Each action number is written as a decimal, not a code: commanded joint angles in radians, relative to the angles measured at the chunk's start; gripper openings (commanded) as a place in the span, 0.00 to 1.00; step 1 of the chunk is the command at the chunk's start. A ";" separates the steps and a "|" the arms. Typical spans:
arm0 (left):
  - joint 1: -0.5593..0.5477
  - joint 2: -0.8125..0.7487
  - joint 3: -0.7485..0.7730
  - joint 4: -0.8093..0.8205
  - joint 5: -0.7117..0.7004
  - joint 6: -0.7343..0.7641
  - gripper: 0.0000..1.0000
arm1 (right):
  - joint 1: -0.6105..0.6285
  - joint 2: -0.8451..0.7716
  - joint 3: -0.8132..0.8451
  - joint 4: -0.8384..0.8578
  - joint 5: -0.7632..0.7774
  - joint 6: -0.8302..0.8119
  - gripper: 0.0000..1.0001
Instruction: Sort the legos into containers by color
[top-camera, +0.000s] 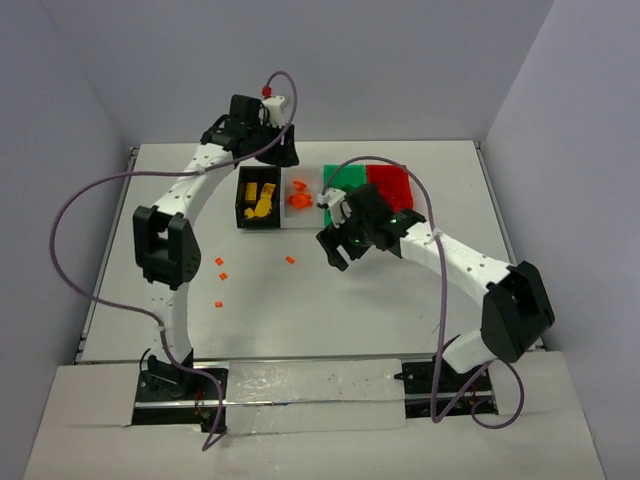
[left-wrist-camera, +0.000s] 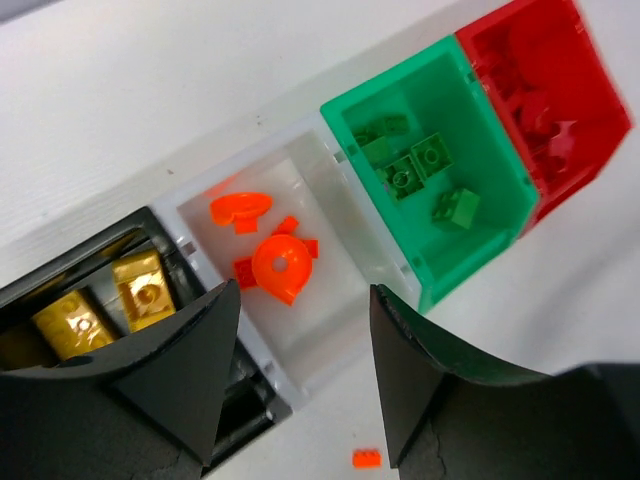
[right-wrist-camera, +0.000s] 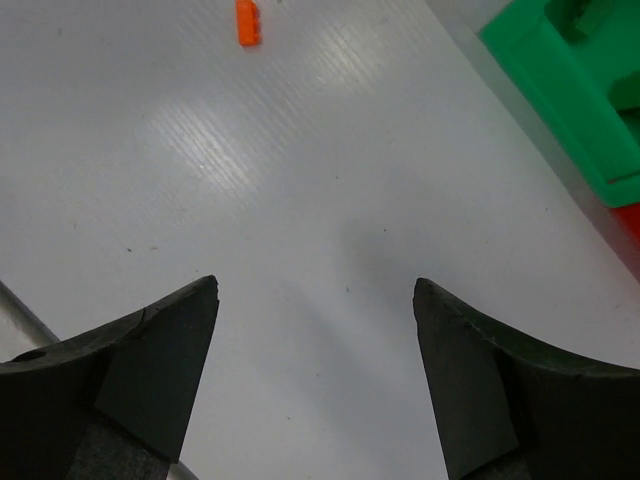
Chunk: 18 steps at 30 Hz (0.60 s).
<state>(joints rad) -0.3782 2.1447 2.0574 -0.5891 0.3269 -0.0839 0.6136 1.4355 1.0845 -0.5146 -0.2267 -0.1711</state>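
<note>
Four containers stand in a row at the back: black (top-camera: 247, 211), white (top-camera: 300, 213), green (top-camera: 343, 176) and red (top-camera: 390, 182). In the left wrist view the black bin (left-wrist-camera: 175, 262) holds yellow legos (left-wrist-camera: 142, 290), the white bin (left-wrist-camera: 330, 300) orange pieces (left-wrist-camera: 279, 266), the green bin (left-wrist-camera: 490, 215) green bricks (left-wrist-camera: 430, 155), and the red bin (left-wrist-camera: 590, 150) red ones. My left gripper (left-wrist-camera: 305, 288) hangs open and empty above the white bin's near wall. My right gripper (right-wrist-camera: 315, 283) is open over bare table, with nothing between its fingers. A small orange brick (right-wrist-camera: 247, 22) lies ahead of it.
Several loose orange legos lie on the table left of centre, one (top-camera: 290, 260) near my right gripper (top-camera: 333, 250) and others (top-camera: 221, 270) beside the left arm. The one near my right gripper lies just outside the white bin. The green bin's corner (right-wrist-camera: 560, 110) is to the right gripper's right.
</note>
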 joint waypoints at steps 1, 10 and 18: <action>0.097 -0.306 -0.069 -0.054 0.047 -0.047 0.64 | 0.092 0.133 0.139 0.050 0.098 0.077 0.83; 0.319 -0.752 -0.588 -0.060 0.097 0.005 0.67 | 0.209 0.424 0.384 -0.018 0.133 0.113 0.74; 0.340 -0.920 -0.763 -0.093 0.169 0.067 0.67 | 0.209 0.622 0.549 -0.099 0.146 0.072 0.60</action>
<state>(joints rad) -0.0441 1.2805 1.3212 -0.6547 0.4347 -0.0743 0.8268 1.9996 1.5441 -0.5658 -0.0989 -0.0796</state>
